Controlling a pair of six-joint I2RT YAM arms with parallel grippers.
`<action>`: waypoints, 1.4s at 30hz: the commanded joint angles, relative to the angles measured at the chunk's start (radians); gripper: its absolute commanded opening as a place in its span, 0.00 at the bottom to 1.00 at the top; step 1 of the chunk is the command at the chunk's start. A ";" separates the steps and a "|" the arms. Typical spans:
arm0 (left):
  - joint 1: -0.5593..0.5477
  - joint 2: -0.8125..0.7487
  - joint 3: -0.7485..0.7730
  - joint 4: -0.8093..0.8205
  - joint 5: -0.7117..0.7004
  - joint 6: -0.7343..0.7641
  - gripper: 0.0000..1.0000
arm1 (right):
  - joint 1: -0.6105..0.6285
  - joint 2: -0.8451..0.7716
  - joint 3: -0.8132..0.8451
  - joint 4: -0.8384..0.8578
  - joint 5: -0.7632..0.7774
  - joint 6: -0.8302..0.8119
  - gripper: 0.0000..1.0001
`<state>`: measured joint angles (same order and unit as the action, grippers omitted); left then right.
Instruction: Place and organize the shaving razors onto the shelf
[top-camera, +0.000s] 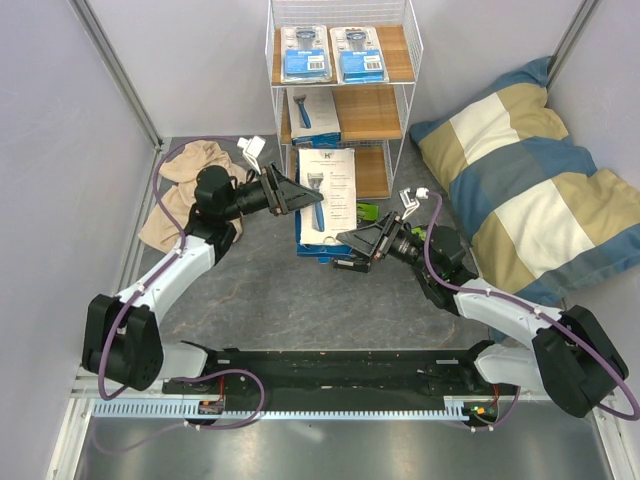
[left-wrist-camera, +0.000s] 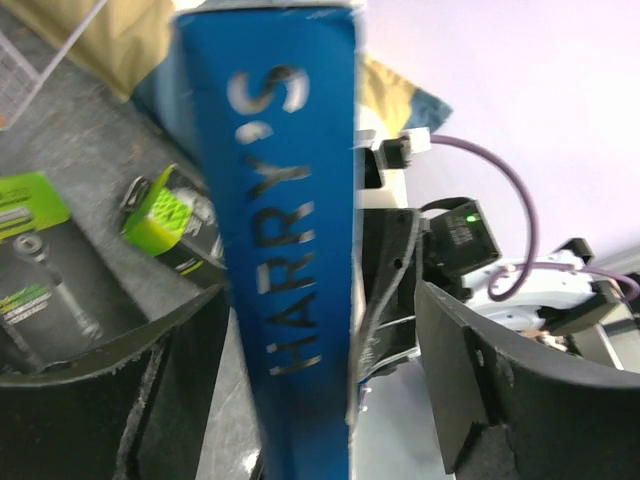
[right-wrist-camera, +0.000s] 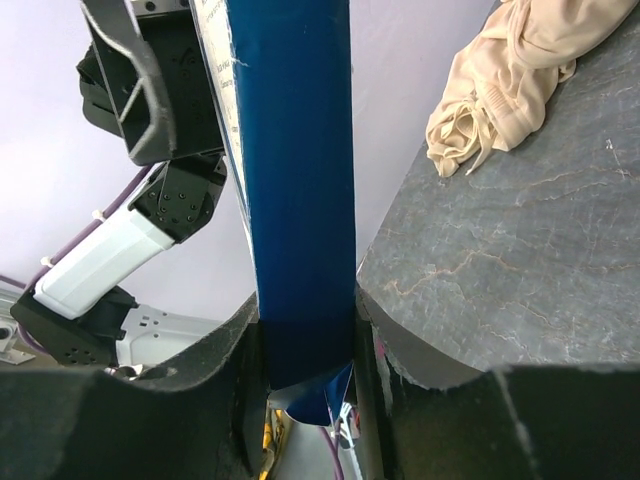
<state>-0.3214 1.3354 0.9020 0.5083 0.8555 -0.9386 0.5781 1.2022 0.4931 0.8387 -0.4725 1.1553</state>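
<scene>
The shelf (top-camera: 378, 112) stands at the back centre. Two white-and-blue blister cards (top-camera: 306, 53) (top-camera: 358, 53) lie on its top board, and one white pack (top-camera: 312, 113) lies on the middle board. A second white pack with a blue side (top-camera: 327, 190) is held flat in front of the shelf. My right gripper (top-camera: 357, 242) (right-wrist-camera: 305, 300) is shut on its blue edge (right-wrist-camera: 295, 170). My left gripper (top-camera: 297, 195) (left-wrist-camera: 315, 310) is open around the same pack (left-wrist-camera: 285, 200), with a gap at its right finger. Two black-and-green boxes (left-wrist-camera: 30, 250) (left-wrist-camera: 175, 215) lie on the floor.
A beige cloth (top-camera: 188, 185) (right-wrist-camera: 510, 70) lies left of the shelf. A large striped pillow (top-camera: 530, 170) fills the right side. Grey walls close in both sides. One green box (top-camera: 366, 211) lies by the shelf's foot, and the other (top-camera: 350, 264) lies under my right gripper.
</scene>
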 joint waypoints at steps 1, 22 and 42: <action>-0.002 -0.061 0.063 -0.192 -0.065 0.187 0.83 | -0.011 -0.046 0.006 0.046 0.012 -0.025 0.31; 0.002 -0.289 0.100 -0.660 -0.472 0.557 0.91 | -0.121 0.002 0.091 -0.101 -0.058 -0.071 0.30; 0.005 -0.275 0.054 -0.663 -0.467 0.580 0.91 | -0.375 0.230 0.444 -0.372 -0.244 -0.161 0.29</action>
<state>-0.3202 1.0618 0.9653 -0.1650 0.3946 -0.4088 0.2558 1.3834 0.8360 0.4889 -0.6491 1.0313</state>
